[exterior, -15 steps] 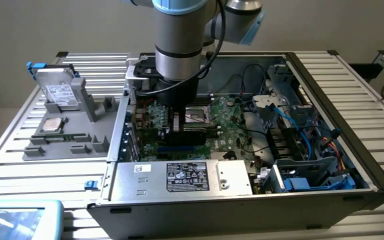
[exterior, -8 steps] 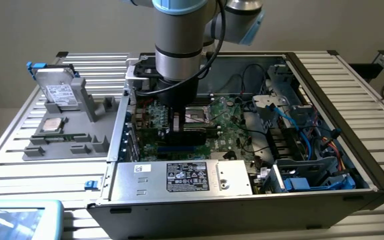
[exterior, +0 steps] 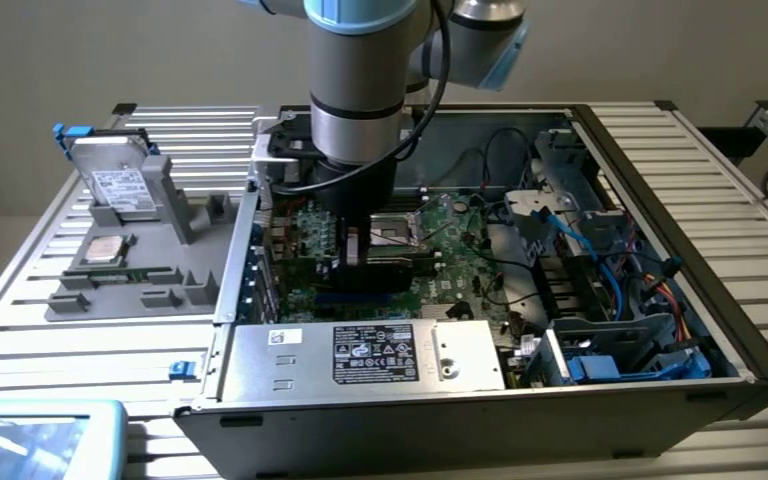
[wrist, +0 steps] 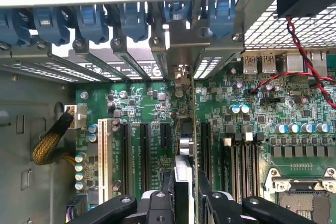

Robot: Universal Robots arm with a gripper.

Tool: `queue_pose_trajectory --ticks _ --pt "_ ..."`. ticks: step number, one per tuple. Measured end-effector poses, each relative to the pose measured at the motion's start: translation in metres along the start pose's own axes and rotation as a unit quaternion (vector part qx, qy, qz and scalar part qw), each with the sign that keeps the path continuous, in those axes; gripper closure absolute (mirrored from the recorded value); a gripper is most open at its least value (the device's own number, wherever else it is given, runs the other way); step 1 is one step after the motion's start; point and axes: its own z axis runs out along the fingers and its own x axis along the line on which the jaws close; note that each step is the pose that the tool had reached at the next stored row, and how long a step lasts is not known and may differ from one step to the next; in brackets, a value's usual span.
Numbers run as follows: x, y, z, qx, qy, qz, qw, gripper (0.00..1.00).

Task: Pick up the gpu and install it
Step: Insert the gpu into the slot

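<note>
Wrist view: pincer (wrist: 185,190) clamped on the gpu (wrist: 184,145), held edge-on over a motherboard (wrist: 252,129) slot inside the computer case (exterior: 464,440). Judged best: card upright, bracket (wrist: 181,51) aligned with the rear opening, connector square, pressed down evenly without tilt.

We see a slatted metal table (exterior: 704,150) w/ an open PC case (exterior: 491,430) on it; grey tray (exterior: 117,305) just beside, ext. view's left.
</note>
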Motion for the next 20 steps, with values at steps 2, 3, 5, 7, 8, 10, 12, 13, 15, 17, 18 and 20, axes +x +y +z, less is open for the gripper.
queue_pose_trajectory --ticks 2,3,5,7,8,10,12,13,15,17,18,20 --pt "-0.0001 0.0002 0.0003 0.0001 -0.0001 0.000 1.0000 0.72" --pt "-0.0002 0.0004 0.0004 0.0001 -0.0001 0.000 1.0000 0.72" --pt "-0.0003 0.0006 0.0004 0.0001 -0.0001 0.000 1.0000 0.72" --pt "-0.0004 0.0006 0.0006 0.0000 -0.0001 0.000 1.0000 0.72" --pt "-0.0004 0.0007 0.0006 0.0000 0.0000 0.000 1.0000 0.72" --pt "-0.0004 0.0007 0.0006 0.0000 -0.0001 0.000 1.0000 0.72" --pt "-0.0004 0.0007 0.0006 0.0001 -0.0001 0.000 1.0000 0.72" --pt "-0.0004 0.0007 0.0006 0.0001 -0.0001 0.000 1.0000 0.72" --pt "-0.0004 0.0007 0.0011 0.0001 -0.0002 0.000 1.0000 0.72" --pt "-0.0004 0.0007 0.0012 0.0000 -0.0001 0.000 1.0000 0.72" --pt "-0.0004 0.0007 0.0012 0.0000 -0.0001 0.000 1.0000 0.72" --pt "-0.0004 0.0007 0.0013 0.0001 -0.0001 0.000 1.0000 0.72"
